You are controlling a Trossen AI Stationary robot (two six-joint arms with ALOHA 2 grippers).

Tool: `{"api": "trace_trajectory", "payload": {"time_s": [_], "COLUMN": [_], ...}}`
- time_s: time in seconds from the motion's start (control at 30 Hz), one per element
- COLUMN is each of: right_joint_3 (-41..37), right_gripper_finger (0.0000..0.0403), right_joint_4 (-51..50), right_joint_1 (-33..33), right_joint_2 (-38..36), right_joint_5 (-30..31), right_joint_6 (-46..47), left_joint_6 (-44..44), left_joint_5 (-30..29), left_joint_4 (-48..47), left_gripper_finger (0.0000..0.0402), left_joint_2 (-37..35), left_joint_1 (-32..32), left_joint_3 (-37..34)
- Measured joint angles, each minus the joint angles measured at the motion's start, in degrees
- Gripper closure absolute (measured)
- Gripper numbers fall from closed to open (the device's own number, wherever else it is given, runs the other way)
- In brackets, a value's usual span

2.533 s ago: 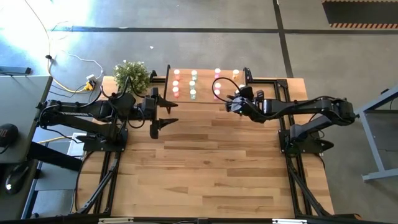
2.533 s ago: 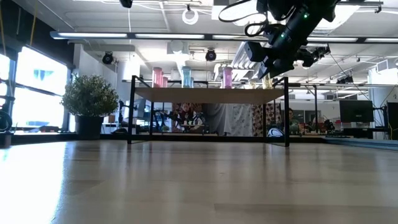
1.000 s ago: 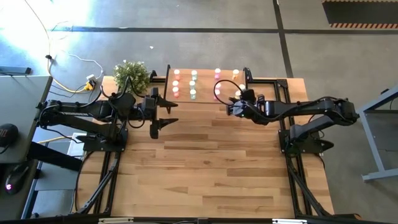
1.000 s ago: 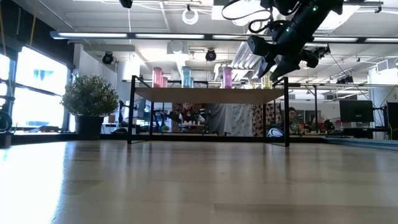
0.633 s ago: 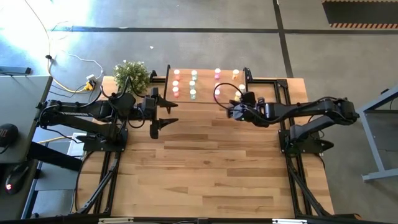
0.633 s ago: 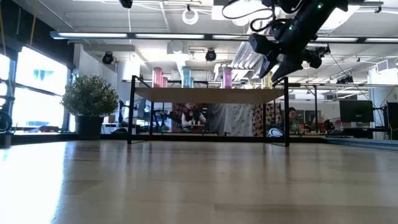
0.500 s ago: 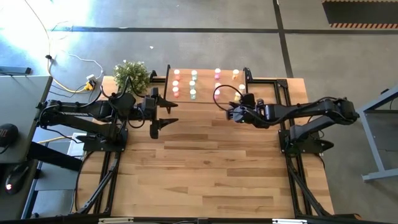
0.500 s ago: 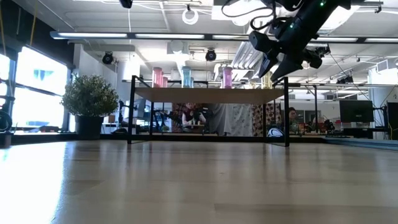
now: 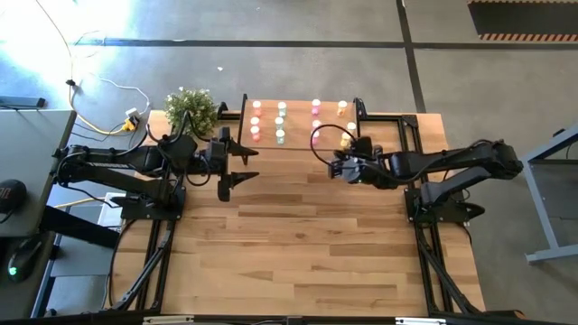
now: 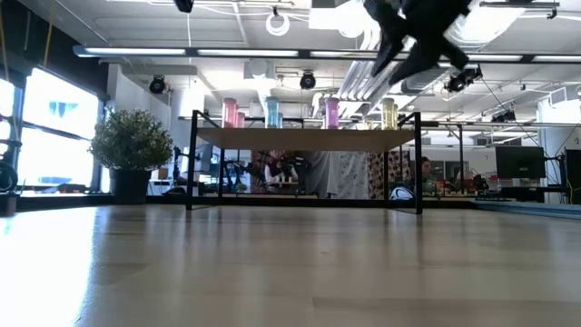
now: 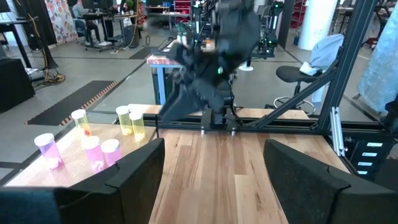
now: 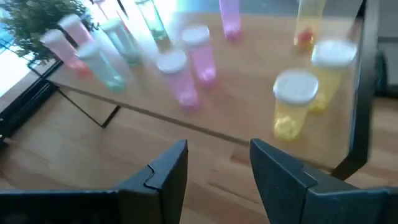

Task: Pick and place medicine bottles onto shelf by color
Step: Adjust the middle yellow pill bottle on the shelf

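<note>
yellow bottles [image 12: 297, 101]: standing by the shelf [image 9: 298, 142] top's right edge.
right gripper [image 12: 217, 163]: released, empty, just off the shelf's front edge.
step: judged a retreat; lift clear, avoid the black leg.
room: bare tabletop [image 9: 298, 244] ahead.
left gripper [image 11: 214, 171]: spread wide, empty, beside the shelf's left end.

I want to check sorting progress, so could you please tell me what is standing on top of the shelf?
On the shelf, bottles stand in colour columns: salmon-red, mint-green, pink and yellow. The right arm partly hides the nearer yellow ones from above.
</note>
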Motion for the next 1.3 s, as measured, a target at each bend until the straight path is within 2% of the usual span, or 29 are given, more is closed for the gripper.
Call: {"api": "trace_trajectory", "payload": {"time_s": [0.2,0.37,0.53,0.73,0.97,1.17,1.3], "right_joint_3": [10.7,20.0,26.6,30.1,30.7,30.7,30.7], "right_gripper_finger": [0.0238,0.0238,0.0238,0.0246,0.0316,0.0390,0.0395], "right_joint_4": [-8.7,-17.0,-23.2,-27.2,-30.0,-30.5,-31.6], "right_joint_1": [-1.1,-5.5,-12.7,-23.2,-35.2,-42.5,-46.1], "right_joint_2": [0.0,0.0,0.0,0.0,0.0,0.0,0.9], "right_joint_5": [3.6,1.9,-5.8,-20.7,-34.6,-42.3,-47.4], "right_joint_6": [-8.4,-16.3,-25.1,-35.2,-46.0,-52.9,-56.7], "left_joint_6": [0.0,-1.5,-5.4,-7.1,-7.0,-7.0,-7.0], "left_joint_5": [0.0,-0.1,-2.9,-9.0,-9.2,-9.2,-9.2], "left_joint_4": [-1.1,-0.7,2.8,3.7,3.8,4.4,4.7], "left_gripper_finger": [0.0135,0.0135,0.0135,0.0135,0.0135,0.0135,0.0135], "left_joint_2": [0.0,0.0,0.0,0.0,0.0,0.0,0.0], "left_joint_1": [0.0,0.0,0.7,3.5,7.4,11.0,13.1], "left_joint_3": [0.0,0.0,0.0,0.0,0.0,0.0,0.0]}}
